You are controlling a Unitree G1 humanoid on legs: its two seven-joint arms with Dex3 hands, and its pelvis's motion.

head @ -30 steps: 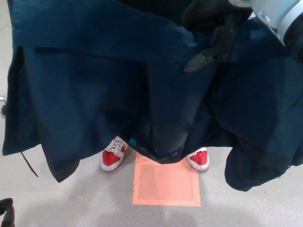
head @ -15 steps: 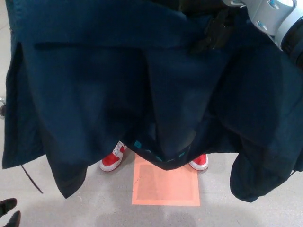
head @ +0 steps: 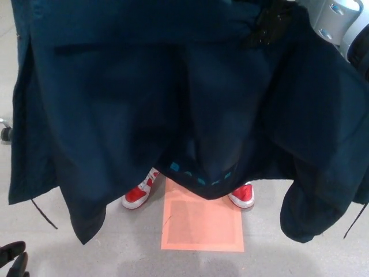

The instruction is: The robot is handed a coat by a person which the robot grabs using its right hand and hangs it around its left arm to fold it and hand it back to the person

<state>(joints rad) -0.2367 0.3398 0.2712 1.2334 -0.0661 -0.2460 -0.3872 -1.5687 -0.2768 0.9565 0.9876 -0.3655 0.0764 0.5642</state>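
A dark navy coat point(head: 144, 104) hangs spread across almost the whole head view, its hem ending just above the floor. At the top right my right hand point(head: 267, 24) is shut on the coat's upper part, with the silver forearm point(head: 340, 17) behind it. My left hand point(head: 12, 261) shows only as black fingertips in the bottom left corner, low and apart from the coat, holding nothing. A strip of teal marks point(head: 199, 176) shows on the lining at the hem.
A person's red and white shoes point(head: 140, 191) point(head: 242, 195) stand under the coat, at the far edge of an orange square point(head: 203, 226) marked on the grey floor. A chair caster point(head: 4, 133) sits at the left edge.
My right hand has moved up and away toward the top edge with the coat in it. The coat's folds have shifted and spread. My left fingertips have come further into the bottom left corner.
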